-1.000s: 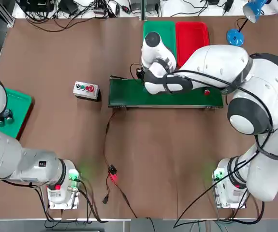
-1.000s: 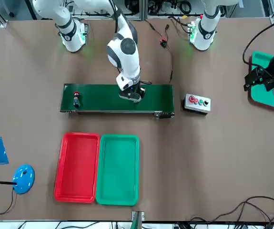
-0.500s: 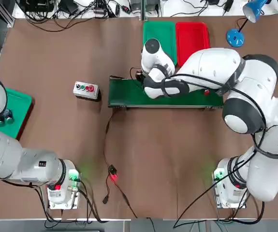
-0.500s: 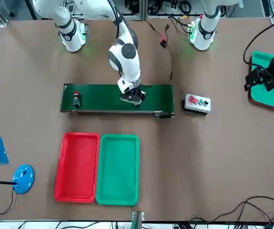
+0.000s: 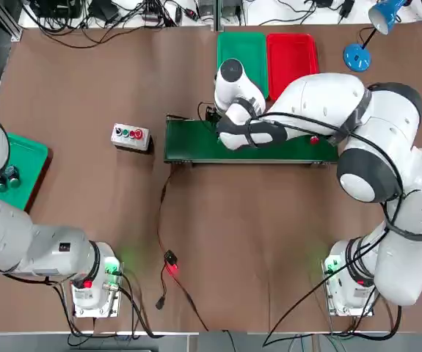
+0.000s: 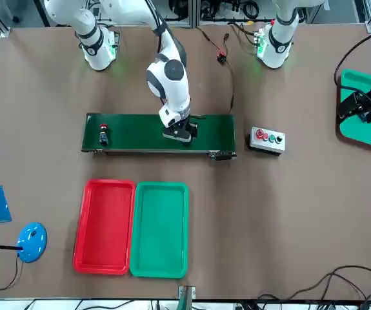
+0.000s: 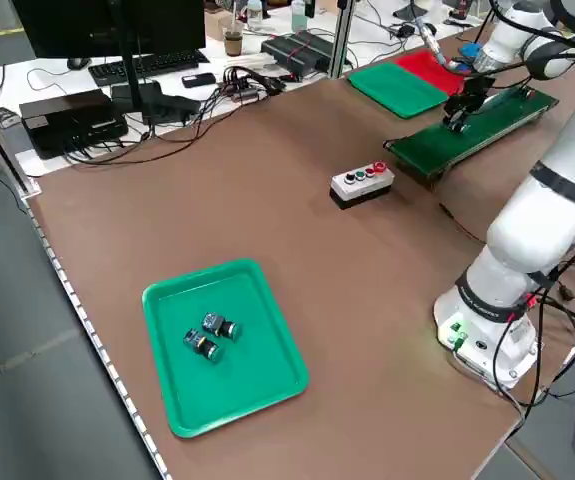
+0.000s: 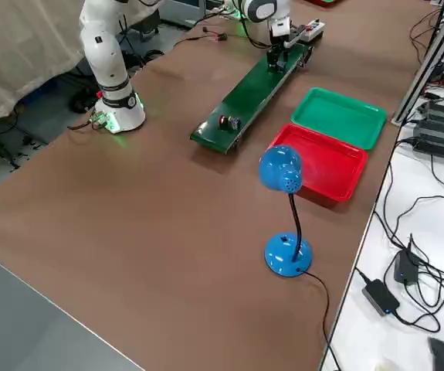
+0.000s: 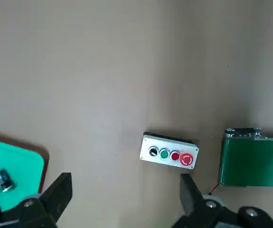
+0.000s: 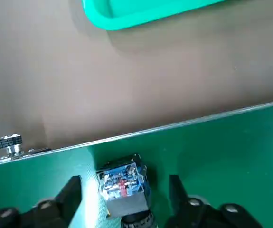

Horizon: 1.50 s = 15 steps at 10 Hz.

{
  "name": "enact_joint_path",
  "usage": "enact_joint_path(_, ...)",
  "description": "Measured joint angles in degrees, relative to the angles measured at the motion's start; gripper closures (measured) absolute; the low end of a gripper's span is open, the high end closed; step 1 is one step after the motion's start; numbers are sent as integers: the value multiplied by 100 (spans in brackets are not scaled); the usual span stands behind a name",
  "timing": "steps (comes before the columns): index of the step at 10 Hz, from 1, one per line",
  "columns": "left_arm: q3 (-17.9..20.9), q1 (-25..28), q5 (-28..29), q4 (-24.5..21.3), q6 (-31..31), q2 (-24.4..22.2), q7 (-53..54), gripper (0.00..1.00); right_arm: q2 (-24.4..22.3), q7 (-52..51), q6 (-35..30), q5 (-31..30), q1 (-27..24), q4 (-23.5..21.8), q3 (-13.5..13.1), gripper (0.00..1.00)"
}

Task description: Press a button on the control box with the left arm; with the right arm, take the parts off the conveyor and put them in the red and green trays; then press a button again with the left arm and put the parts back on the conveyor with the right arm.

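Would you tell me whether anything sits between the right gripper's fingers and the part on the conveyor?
Nothing visible does. The right gripper is open, its fingers either side of the part on the conveyor, with only bare belt in the gaps.

conveyor (image 6: pixel 140 133): dark-green belt | red-capped part (image 6: pixel 103 134) near one end | red tray (image 6: pixel 104 225), green tray (image 6: pixel 160 229) touching, beside belt

Matt green conveyor (image 6: pixel 133 132) (metal-framed), glossy white right arm (image 5: pixel 321 95)

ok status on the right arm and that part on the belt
Right gripper open, low over the conveyor, straddling a part. Red-capped part waits at belt's far end. Both trays empty. Left gripper open, parked off aside. Nothing obstructing.
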Motion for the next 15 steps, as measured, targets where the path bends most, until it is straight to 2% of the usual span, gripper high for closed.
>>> enact_joint_path(1, -1, -1, 0, 0, 0, 0, 0, 0, 0, -7, 0, -26, -8, 12, -35, 1)
enact_joint_path(2, -2, -3, 0, 0, 0, 1, 0, 0, -7, -131, -92, -42, -65, 69, -81, 1)
enact_joint_path(3, -4, -5, 0, -1, 0, 2, 0, 0, -32, -481, -498, -50, -249, 266, -115, 1)
enact_joint_path(5, -5, -5, 0, -1, 0, 5, 0, 0, -119, -1477, -1871, -48, -922, 1144, -139, 1)
enact_joint_path(6, -5, -5, 0, -2, 0, 7, 0, 0, -184, -1903, -2258, -40, -1259, 1514, -141, 1)
enact_joint_path(7, -6, -6, 0, -2, 0, 8, 0, 0, -254, -2160, -2370, -36, -1541, 1726, -142, 0)
enact_joint_path(11, -26, -37, 0, -1, -41, 9, 5, 0, -734, -2937, -2608, -55, -2503, 1887, -158, 0)
enact_joint_path(15, -47, -49, 0, 4, -133, -2, 6, 0, -1577, -4414, -3635, -42, -3819, 2012, -171, 0)
